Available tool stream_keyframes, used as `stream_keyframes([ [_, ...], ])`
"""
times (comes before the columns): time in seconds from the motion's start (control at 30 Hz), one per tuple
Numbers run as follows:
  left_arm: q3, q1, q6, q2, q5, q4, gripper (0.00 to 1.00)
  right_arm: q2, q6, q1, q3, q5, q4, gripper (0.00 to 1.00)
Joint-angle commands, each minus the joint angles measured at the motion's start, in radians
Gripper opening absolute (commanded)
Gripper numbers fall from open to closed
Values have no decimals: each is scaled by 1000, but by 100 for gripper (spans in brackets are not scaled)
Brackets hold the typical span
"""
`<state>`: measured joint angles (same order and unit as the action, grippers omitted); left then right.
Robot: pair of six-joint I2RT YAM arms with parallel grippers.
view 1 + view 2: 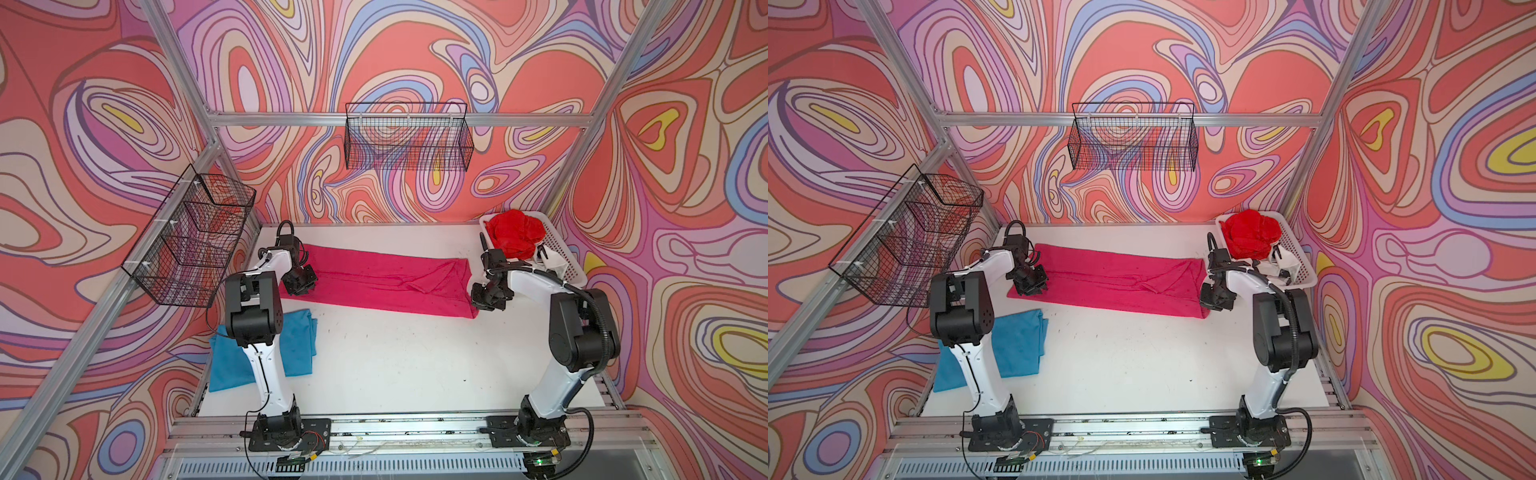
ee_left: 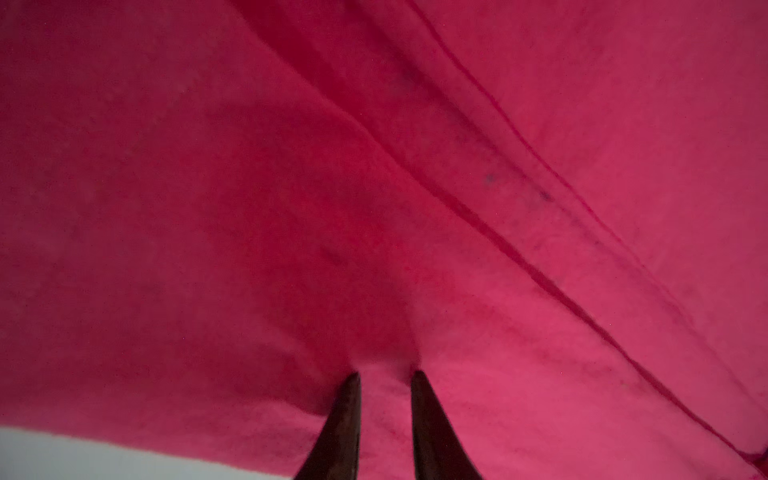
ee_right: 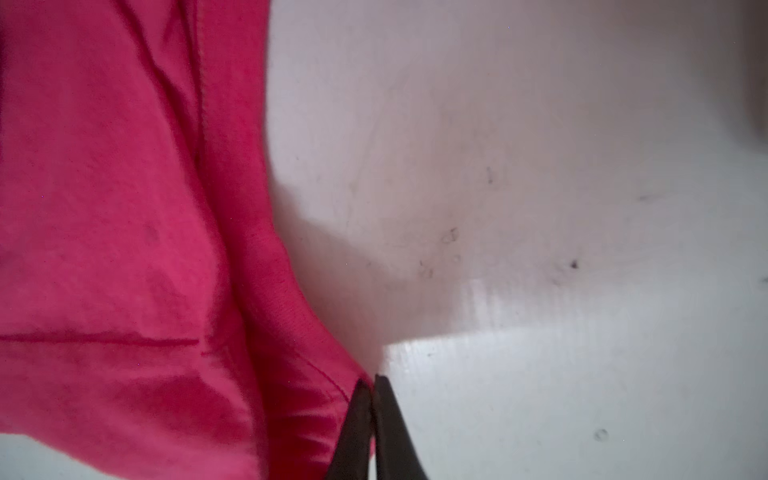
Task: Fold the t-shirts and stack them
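The magenta-pink t-shirt [image 1: 382,278] [image 1: 1113,274] lies as a long folded strip across the back of the white table [image 1: 395,361]. My left gripper [image 1: 300,286] [image 2: 385,374] is at its left end, part open on the pink cloth [image 2: 291,208]. At the strip's near right corner, my right gripper [image 1: 478,301] [image 3: 371,380] is shut on the hem [image 3: 104,208]. A teal-blue t-shirt [image 1: 297,345] [image 1: 1017,340] lies folded at the front left, partly under the left arm. The bright red t-shirt [image 1: 515,239] [image 1: 1252,235] is bunched up in a basket.
The white plastic basket [image 1: 569,266] stands at the back right corner, close behind the right arm. One black wire basket [image 1: 409,141] hangs on the back wall and another [image 1: 187,241] on the left wall. Bare tabletop lies in front of the pink strip.
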<state>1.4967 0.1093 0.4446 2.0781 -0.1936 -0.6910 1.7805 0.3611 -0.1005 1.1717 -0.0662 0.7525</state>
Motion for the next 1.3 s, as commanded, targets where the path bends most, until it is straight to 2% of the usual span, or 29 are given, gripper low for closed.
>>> stream_keyframes([
  [0.0,-65,13,-13,69,42,-60,24,-43,8,24,-21,72,50,0],
  [0.27,-108,-13,-14,41,16,-59,23,-26,0,33,-83,53,35,0],
  [0.3,-113,-14,-14,37,11,-60,24,-26,0,34,-79,47,34,2],
  [0.4,-113,-14,-18,30,4,-66,25,-39,10,33,-34,39,41,18],
  [0.5,-103,-16,-15,27,-18,-68,29,-38,15,23,39,32,66,26],
  [0.63,-70,-24,-17,25,-31,-83,34,-12,42,-18,110,-13,32,28],
  [0.8,-42,-32,-15,12,-39,-96,35,89,88,-136,188,-109,-69,29],
  [0.9,-36,-34,-15,10,-41,-100,36,126,163,-196,188,-214,-169,45],
  [0.97,-42,-34,-17,4,-41,-100,37,139,209,-229,178,-244,-224,51],
  [1.1,-55,-34,-14,-13,-41,-94,39,164,283,-278,157,-292,-291,54],
  [1.27,-52,-35,-15,-19,-45,-94,40,189,331,-291,130,-294,-315,58],
])
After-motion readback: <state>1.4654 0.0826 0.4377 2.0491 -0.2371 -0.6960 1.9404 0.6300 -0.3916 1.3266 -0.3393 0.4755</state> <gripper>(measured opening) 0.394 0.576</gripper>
